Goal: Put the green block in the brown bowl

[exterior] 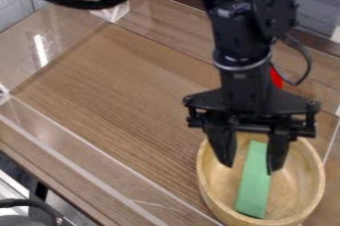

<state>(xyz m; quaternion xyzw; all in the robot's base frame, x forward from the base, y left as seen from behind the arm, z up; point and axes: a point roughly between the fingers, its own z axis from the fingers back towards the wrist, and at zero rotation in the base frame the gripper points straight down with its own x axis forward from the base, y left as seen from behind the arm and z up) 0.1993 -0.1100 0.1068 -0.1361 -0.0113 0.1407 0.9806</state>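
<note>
Green block (254,185) lying inside brown bowl (311,192) at near right corner of wooden table (119,91). Gripper (253,157) poised just above block, fingers (226,153) spread apart, pointing down into bowl.

We see a wood-grain table top (119,81), smooth with a satin sheen. Clear glossy acrylic walls (54,31) run at the upper left. The bowl (220,182) looks like pale matt wood, the green block (254,185) matt, the gripper (253,159) matt black.
</note>
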